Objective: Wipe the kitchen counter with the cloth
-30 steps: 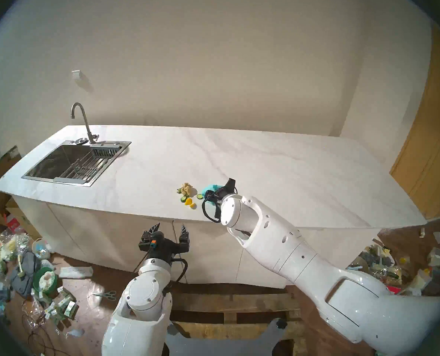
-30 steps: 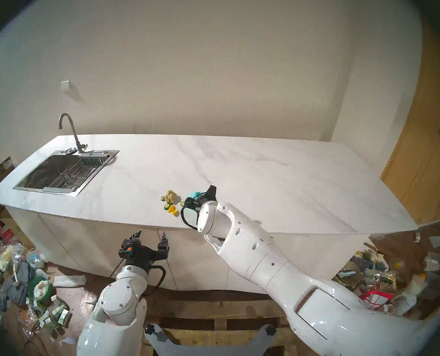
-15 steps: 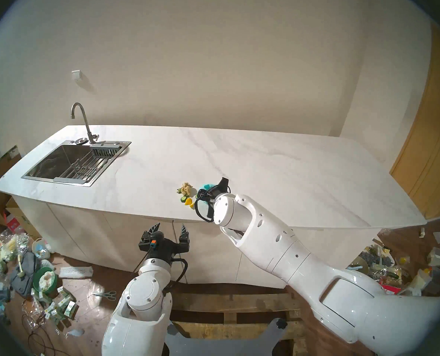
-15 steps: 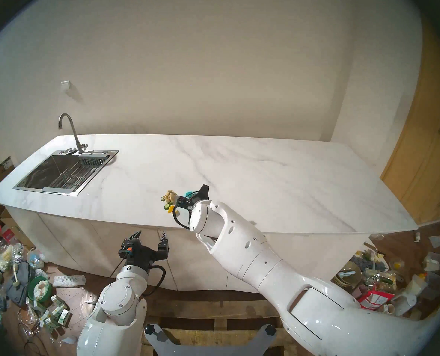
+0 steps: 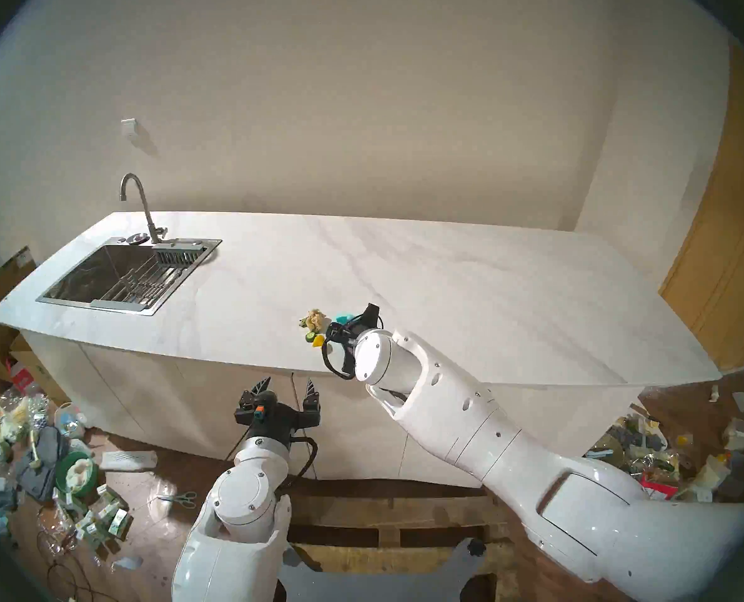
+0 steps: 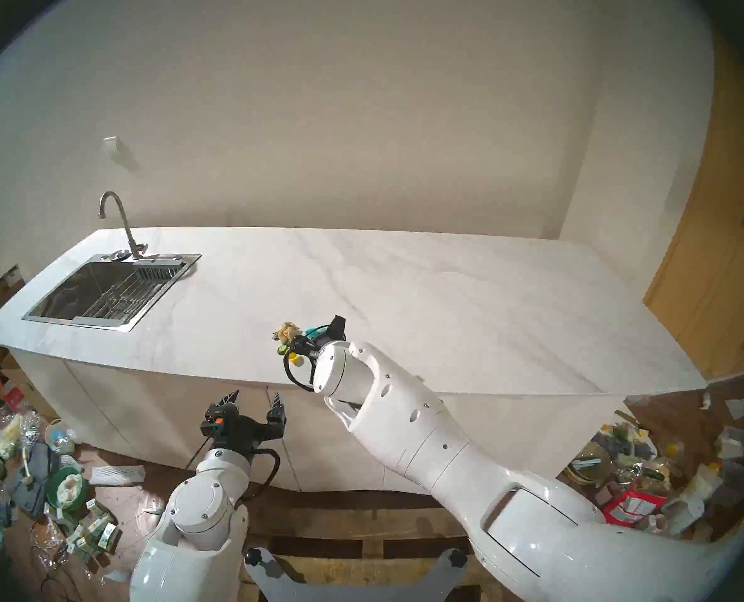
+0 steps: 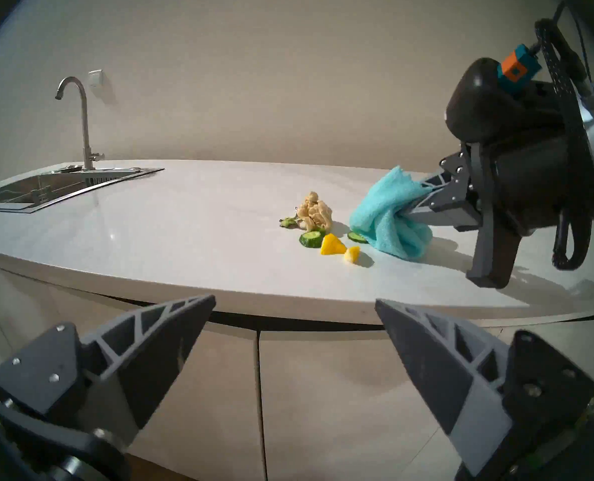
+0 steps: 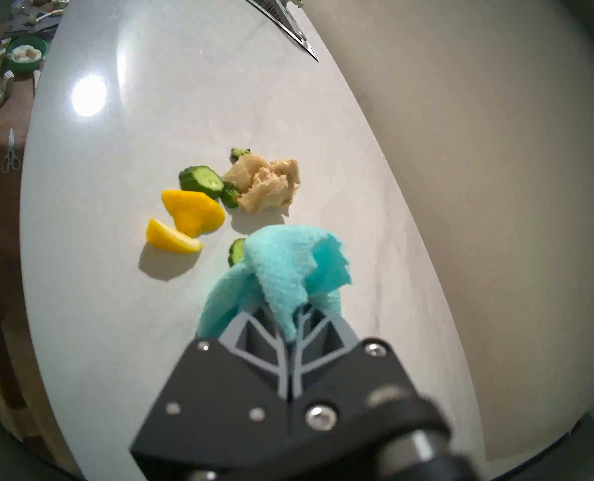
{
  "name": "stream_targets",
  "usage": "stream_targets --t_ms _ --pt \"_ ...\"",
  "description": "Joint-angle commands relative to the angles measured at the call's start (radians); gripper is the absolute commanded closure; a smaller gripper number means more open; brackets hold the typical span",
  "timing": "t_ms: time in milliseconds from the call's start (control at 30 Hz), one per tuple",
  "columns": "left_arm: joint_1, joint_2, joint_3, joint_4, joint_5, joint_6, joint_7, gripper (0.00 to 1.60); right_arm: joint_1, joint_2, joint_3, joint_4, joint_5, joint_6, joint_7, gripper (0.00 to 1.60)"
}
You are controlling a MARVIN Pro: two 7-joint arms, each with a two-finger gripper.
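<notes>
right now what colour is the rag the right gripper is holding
Turquoise blue; the textured rag, clamped in the right gripper, shows best in the right wrist view.

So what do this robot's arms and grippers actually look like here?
Both arms have glossy white rounded shells with small dark screw holes and oval slots. Each wrist ends in a black gripper housing. The left gripper and the right gripper have grey wedge-shaped fingers with open truss ribbing. A black cable loops at each wrist, beside an orange-and-teal connector block.

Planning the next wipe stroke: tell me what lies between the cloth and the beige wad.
In the right wrist view, bare counter separates the cloth from the beige wad. A cucumber slice touches the cloth's edge, off toward the lemon pieces.
</notes>
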Motion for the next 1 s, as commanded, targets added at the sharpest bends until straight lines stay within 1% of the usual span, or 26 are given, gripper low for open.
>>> stream_targets --t_ms 0,33,67,333,433,600,700,900,967 --pt "-0.005 0.001 0.003 -0.029 -0.002 -0.005 -0.006 0.00 0.003 -0.011 0.006 -0.056 0.001 -0.001 -0.012 1.60" --pt "-0.005 0.001 0.003 -0.029 -0.002 -0.005 -0.006 0.00 0.003 -0.011 0.008 -0.056 -0.001 0.001 -0.018 1.60" --pt "-0.005 0.001 0.003 -0.029 -0.002 -0.005 -0.006 0.00 0.002 -0.014 0.015 -0.050 -0.007 0.001 -0.043 1.60" --pt "-0.006 0.001 0.003 -0.027 -0.002 -0.006 -0.005 0.00 0.028 0.017 0.064 -0.053 -0.016 0.002 -0.084 1.60" --pt "-0.006 0.001 0.003 -0.027 -0.002 -0.006 -0.005 0.00 0.031 0.032 0.083 -0.058 -0.013 0.002 -0.081 1.60" --pt "-0.006 0.001 0.003 -0.027 -0.002 -0.006 -0.005 0.00 0.014 0.059 0.124 -0.090 0.009 0.000 -0.070 1.60" --pt "-0.005 0.001 0.003 -0.028 -0.002 -0.005 -0.005 0.00 0.007 0.067 0.136 -0.095 0.007 0.006 -0.077 1.60" --pt "-0.006 0.001 0.003 -0.027 -0.002 -0.006 -0.005 0.00 0.028 0.079 0.183 -0.047 0.010 0.007 -0.103 1.60" --pt "-0.006 0.001 0.003 -0.027 -0.001 -0.006 -0.005 0.00 0.032 0.081 0.217 -0.027 0.030 0.006 -0.105 1.60"
